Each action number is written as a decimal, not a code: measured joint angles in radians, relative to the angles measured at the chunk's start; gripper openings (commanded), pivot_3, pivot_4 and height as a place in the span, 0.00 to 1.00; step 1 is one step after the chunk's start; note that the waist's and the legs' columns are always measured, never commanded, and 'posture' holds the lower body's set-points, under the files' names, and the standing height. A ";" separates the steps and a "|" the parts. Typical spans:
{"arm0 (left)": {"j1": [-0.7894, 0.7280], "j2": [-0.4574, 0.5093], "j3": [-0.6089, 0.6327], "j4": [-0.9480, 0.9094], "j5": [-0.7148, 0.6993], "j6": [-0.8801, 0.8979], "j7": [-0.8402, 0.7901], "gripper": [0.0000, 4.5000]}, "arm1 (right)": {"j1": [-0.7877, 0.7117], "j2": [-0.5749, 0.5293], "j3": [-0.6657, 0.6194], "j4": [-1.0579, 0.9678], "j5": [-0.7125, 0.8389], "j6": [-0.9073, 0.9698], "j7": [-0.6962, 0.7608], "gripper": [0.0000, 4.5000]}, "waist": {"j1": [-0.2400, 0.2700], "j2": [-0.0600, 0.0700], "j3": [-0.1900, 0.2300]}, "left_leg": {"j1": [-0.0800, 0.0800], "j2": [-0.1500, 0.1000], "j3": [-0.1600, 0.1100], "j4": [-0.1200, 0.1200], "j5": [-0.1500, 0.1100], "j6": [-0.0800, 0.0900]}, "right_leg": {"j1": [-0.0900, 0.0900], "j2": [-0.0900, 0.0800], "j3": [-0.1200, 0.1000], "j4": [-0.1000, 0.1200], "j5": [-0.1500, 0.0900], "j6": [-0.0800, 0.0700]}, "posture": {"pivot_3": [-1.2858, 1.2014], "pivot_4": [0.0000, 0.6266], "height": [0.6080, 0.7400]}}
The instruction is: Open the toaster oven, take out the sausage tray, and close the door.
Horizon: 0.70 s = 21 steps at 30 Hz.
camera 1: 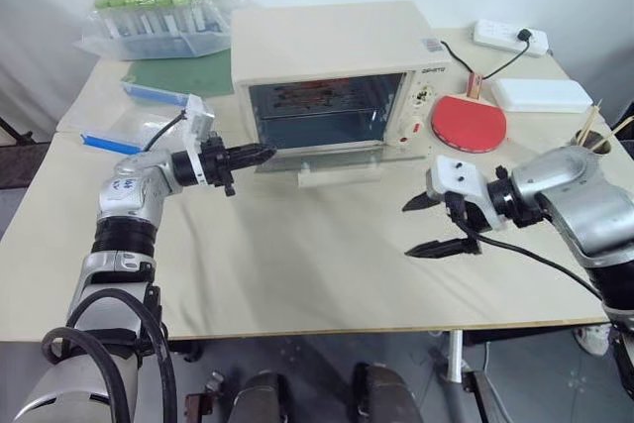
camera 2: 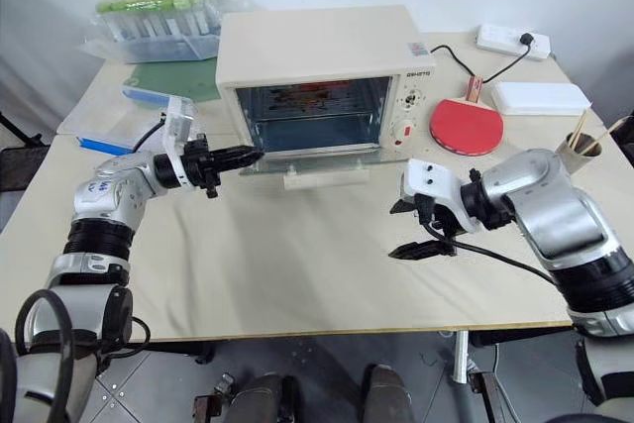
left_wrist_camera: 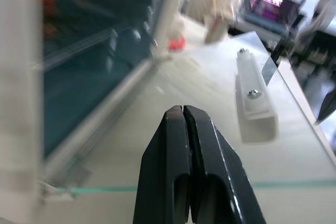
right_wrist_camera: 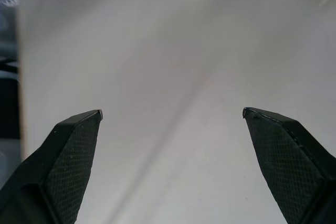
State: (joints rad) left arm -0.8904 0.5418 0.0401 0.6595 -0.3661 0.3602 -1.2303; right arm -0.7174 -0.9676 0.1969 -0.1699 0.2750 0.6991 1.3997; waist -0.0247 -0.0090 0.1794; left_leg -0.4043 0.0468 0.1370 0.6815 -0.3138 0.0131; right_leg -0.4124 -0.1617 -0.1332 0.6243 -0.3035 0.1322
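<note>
The cream-white toaster oven [camera 1: 337, 42] stands at the back middle of the table. Its glass door [camera 1: 327, 163] is partly open and tilted up in front of it, with the cream bar handle [left_wrist_camera: 256, 103] at its front edge. Inside, high in the cavity, I dimly see the sausage tray [camera 2: 309, 96] with reddish-brown marks. My left gripper [camera 1: 265, 154] is shut on nothing. It points level at the door's left corner, just above the glass [left_wrist_camera: 157, 140]. My right gripper [camera 1: 407, 230] hangs open and empty over bare table, in front of and to the right of the oven.
A red table-tennis paddle [camera 1: 469, 123], a white box [camera 1: 541, 95] and a power strip [camera 1: 510, 37] lie right of the oven. Clear plastic boxes [camera 1: 163, 12] and a blue-edged plastic box [camera 1: 149, 121] sit at the left. A cup of sticks [camera 1: 592, 138] stands far right.
</note>
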 measured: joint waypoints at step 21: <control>0.263 -0.002 -0.018 -0.280 0.063 -0.071 0.071 0.01 | -0.138 0.474 0.169 0.165 -0.355 -0.340 -0.668 1.00 | -0.005 0.000 0.000 | 0.000 0.000 0.000 0.001 0.000 0.000 | -0.001 -0.001 0.000 0.004 0.000 0.000 | 0.52 0.24 1.00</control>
State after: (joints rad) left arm -0.6270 0.5398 0.0218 0.3799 -0.3032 0.2888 -1.1596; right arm -0.8551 -0.4931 0.3657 -0.0047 -0.0800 0.3594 0.7315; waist -0.0300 -0.0092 0.1790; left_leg -0.4042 0.0473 0.1371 0.6829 -0.3137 0.0130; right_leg -0.4131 -0.1629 -0.1327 0.6280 -0.3035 0.1322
